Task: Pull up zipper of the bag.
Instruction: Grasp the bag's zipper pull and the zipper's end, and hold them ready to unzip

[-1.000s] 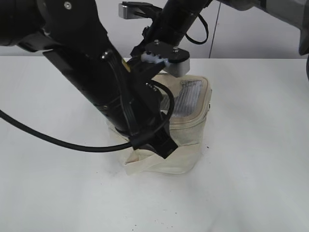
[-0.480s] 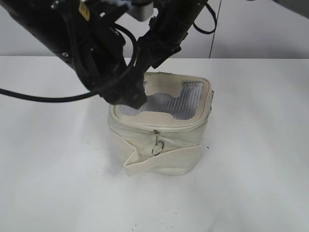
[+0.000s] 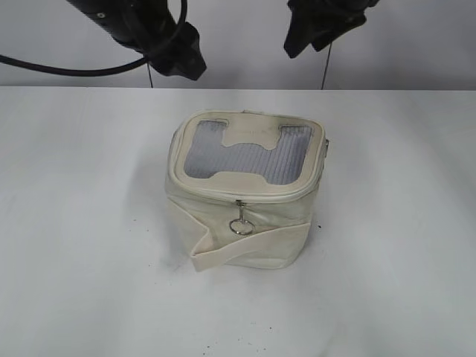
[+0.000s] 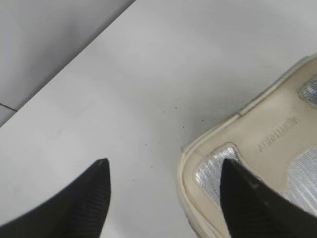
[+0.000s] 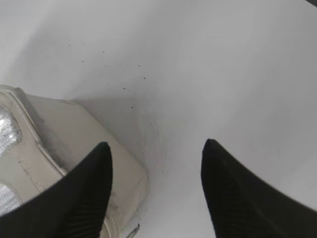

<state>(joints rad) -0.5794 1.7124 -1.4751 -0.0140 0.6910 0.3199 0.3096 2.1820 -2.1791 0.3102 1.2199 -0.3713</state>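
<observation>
The cream-white bag [image 3: 245, 216] stands on the white table, its lid set with a grey ribbed panel [image 3: 249, 155]. The zipper [image 3: 239, 199] runs round the lid's rim; a silver slider with a ring pull [image 3: 241, 225] hangs at the front. A cream strap [image 3: 249, 245] crosses the body. My left gripper [image 3: 182, 63] is raised above and behind the bag at upper left, open and empty; its view shows the lid's corner [image 4: 257, 144] between its fingertips [image 4: 166, 166]. My right gripper [image 3: 297, 44] is raised at upper right, open and empty [image 5: 156, 148], beside the bag's side [image 5: 64, 139].
The white table [image 3: 89, 223] spreads around the bag, with small dark specks [image 5: 124, 74] on it. A grey wall [image 3: 238, 44] stands behind the table's far edge. A black cable [image 3: 67, 71] trails from the left arm.
Both arms have lifted up and away from the bag towards the top of the view. The bag's lid and front ring pull now show in full.
</observation>
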